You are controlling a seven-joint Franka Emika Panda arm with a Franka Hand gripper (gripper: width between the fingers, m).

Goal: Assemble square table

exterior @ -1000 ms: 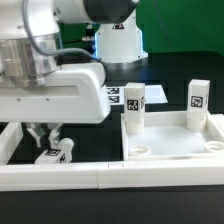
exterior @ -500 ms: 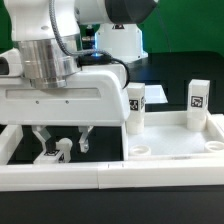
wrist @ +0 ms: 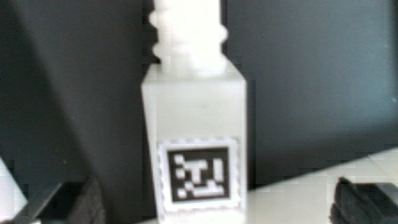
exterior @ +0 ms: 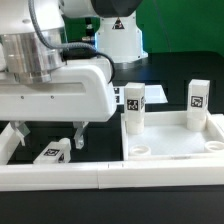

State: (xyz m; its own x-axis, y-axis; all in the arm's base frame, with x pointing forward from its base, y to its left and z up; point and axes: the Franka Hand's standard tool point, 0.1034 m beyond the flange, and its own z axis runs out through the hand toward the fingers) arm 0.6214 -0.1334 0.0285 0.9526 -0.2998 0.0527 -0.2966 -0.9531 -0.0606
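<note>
The loose leg (exterior: 55,153) lies on its side on the black table (exterior: 165,80), at the exterior view's left. The gripper (exterior: 48,136) is above it, with its jaws wide apart and holding nothing.

The leg seems light, stiff, rather slippery plastic. I would take it by the flat blocky sides, not by the threaded end (wrist: 187,35).

The square tabletop (exterior: 175,152), at the right, carries two upright legs (exterior: 133,108). The low white wall (exterior: 60,178) leaves little room.

Visible count: 3 short white blocky plastic legs with black-and-white tags: first leg (exterior: 135,108), second leg (exterior: 197,95), third leg (exterior: 55,152). 1 white plastic square slab with raised rim (exterior: 172,132). 2 round corner sockets (exterior: 140,148) (exterior: 213,143). 1 long low white wall (exterior: 60,178).
</note>
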